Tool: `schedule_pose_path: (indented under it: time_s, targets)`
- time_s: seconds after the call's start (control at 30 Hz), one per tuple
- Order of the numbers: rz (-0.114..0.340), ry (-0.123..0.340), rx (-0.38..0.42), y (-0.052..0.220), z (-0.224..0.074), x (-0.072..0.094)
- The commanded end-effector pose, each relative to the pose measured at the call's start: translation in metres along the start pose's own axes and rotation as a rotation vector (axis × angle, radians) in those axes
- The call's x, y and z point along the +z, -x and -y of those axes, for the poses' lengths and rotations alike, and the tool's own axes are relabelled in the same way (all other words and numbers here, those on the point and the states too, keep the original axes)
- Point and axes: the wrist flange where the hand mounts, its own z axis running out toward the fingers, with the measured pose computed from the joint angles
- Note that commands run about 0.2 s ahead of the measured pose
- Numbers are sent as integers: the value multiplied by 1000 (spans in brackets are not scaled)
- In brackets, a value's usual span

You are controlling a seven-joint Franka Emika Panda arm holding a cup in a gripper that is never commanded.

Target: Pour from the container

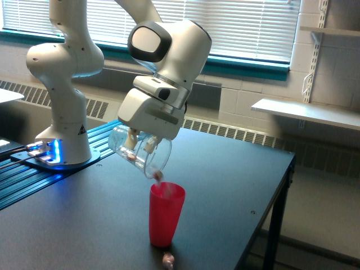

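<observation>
Container (140, 153): clear mug, held in the claw (136, 142) by its upper wall, tipped mouth-down toward the table's near edge. Its lip hangs just above the red cup's (166, 214) rim. One stray piece (168, 259) lies at the cup's foot.

Robotics lab: bench-mounted arm (73, 73), cinderblock wall (253, 84), window blinds (247, 28).
</observation>
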Motion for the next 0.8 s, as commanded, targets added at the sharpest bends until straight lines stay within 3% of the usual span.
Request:
schedule_pose_path:
  time_s: [0.03, 0.6, 0.8]
  targets:
    - [7, -10, 3, 11, 6, -3]
    - [46, -17, 21, 24, 6, -8]
    - [35, -24, 32, 24, 8, -11]
